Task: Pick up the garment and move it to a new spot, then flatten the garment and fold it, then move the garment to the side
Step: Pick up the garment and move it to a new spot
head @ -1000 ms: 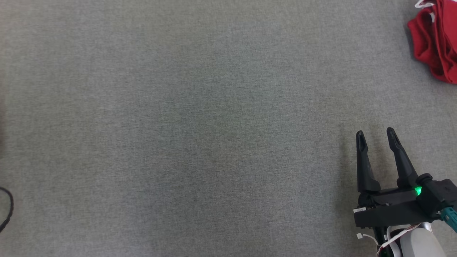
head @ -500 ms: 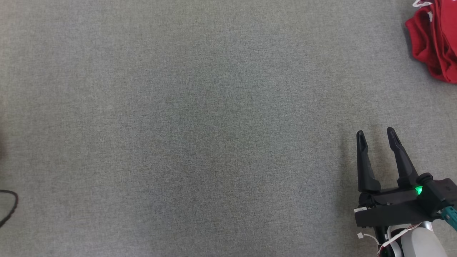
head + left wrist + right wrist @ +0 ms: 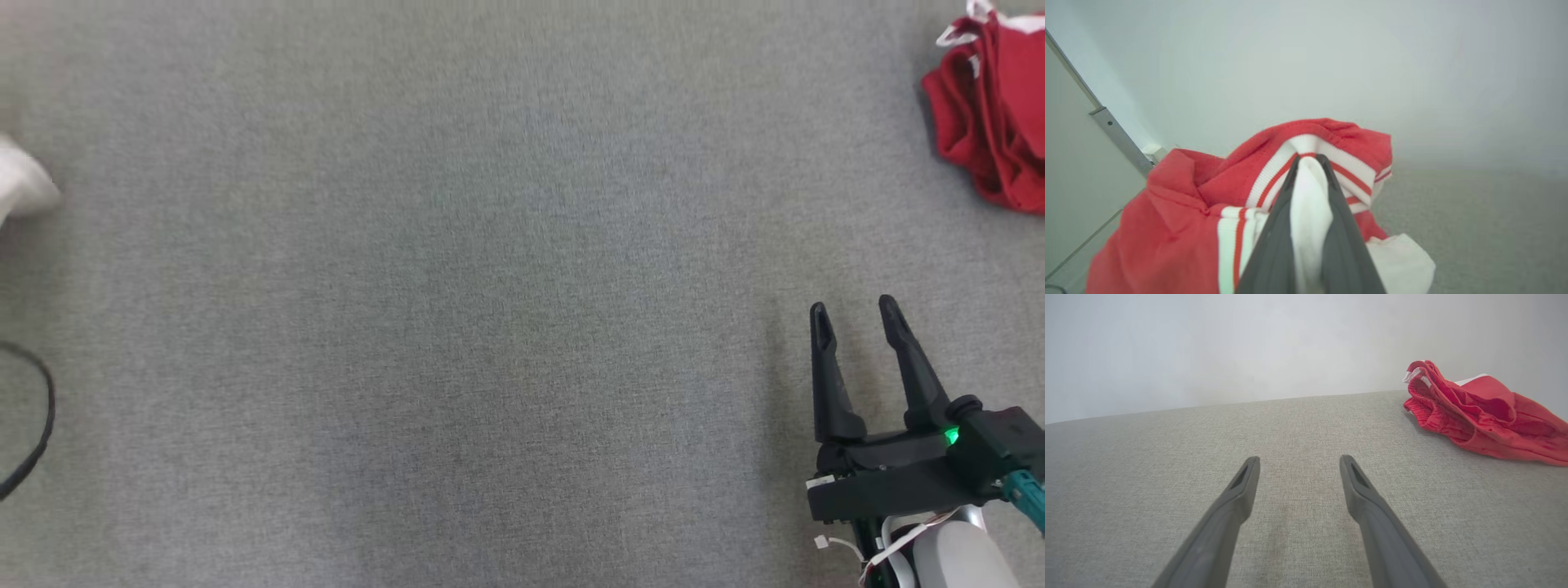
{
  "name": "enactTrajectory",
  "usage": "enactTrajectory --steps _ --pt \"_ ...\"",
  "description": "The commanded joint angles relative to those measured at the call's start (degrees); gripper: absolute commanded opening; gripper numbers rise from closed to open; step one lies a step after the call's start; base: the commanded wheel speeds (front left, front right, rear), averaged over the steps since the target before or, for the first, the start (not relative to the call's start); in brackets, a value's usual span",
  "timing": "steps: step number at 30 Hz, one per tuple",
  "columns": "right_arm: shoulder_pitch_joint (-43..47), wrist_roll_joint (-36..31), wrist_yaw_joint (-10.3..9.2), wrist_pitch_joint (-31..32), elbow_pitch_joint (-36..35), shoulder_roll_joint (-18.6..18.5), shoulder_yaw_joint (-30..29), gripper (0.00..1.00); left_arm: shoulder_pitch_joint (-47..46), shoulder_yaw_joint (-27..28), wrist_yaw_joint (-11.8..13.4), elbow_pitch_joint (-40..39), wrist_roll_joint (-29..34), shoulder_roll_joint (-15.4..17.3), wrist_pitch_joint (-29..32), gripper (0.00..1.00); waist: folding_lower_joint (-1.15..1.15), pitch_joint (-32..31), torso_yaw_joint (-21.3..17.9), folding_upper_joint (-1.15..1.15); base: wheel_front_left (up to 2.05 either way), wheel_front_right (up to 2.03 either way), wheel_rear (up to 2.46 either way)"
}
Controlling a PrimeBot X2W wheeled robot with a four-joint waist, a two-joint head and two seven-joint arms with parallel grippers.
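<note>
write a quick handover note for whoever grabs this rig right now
Left gripper: jaws shut on a white fold of the red-and-white garment, which is bunched up.
Right gripper: open, empty, over the grey surface.
A second red garment lies crumpled at the far right.
Done: the grasp. Left: carry to a new spot, flatten, fold, move aside.

Left hand (image 3: pixel 1309 158): its two dark fingers are pressing together on a white fold of the garment (image 3: pixel 1167 220).
Right hand (image 3: pixel 853 307): is holding its fingers spread apart, gripping nothing.
Right forearm (image 3: pixel 951 559): is showing pale behind the hand.
</note>
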Motion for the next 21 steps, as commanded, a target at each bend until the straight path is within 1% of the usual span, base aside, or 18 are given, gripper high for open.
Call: enactTrajectory --steps 1,6,7,8,14,17,18,21 --pt "-0.2 -0.2 -0.15 0.0 0.2 0.4 0.2 1.00 -1.5 -0.5 -0.8 -0.9 0.0 -0.3 -1.9 0.00 0.00 -1.9 0.3 0.00 0.00 0.00 0.00" --pt "0.5 -0.4 -0.15 -0.2 1.5 1.4 0.7 1.00 -5.0 -3.6 -3.1 -3.9 1.1 -2.4 -6.5 0.00 0.00 -5.0 -0.1 0.00 0.00 0.00 0.00" --pt "0.8 -0.4 -0.15 -0.4 2.1 1.8 0.9 1.00 -6.5 -4.7 -3.7 -5.8 0.9 -4.0 -7.1 0.00 0.00 -6.1 -0.6 0.00 0.00 0.00 0.00" --pt "0.9 -0.3 -0.15 -0.4 2.4 2.0 1.0 1.00 -7.0 -5.3 -4.0 -6.7 0.8 -4.9 -7.2 0.00 0.00 -6.5 -0.8 0.00 0.00 0.00 0.00" --pt "1.0 0.1 -0.15 -1.0 4.7 3.4 1.9 1.00 -8.1 -9.6 -4.5 -12.5 0.7 -10.9 -6.8 0.00 0.00 -9.1 -3.4 0.00 0.00 0.00 0.00" --pt "0.7 0.2 -0.15 -1.3 5.8 4.0 2.4 1.00 -6.9 -11.9 -4.8 -14.4 0.9 -13.5 -6.6 0.00 0.00 -10.2 -5.3 0.00 0.00 0.00 0.00" --pt "0.7 0.2 -0.15 -1.3 5.8 4.0 2.4 1.00 -6.9 -11.9 -4.8 -14.4 0.9 -13.5 -6.6 0.00 0.00 -10.2 -5.3 0.00 0.00 0.00 0.00" --pt "0.5 0.4 -0.15 -1.4 6.8 4.5 2.3 1.00 -5.2 -14.5 -5.0 -15.8 1.1 -16.4 -6.3 0.00 0.00 -11.1 -7.0 0.00 0.00 0.00 0.00"
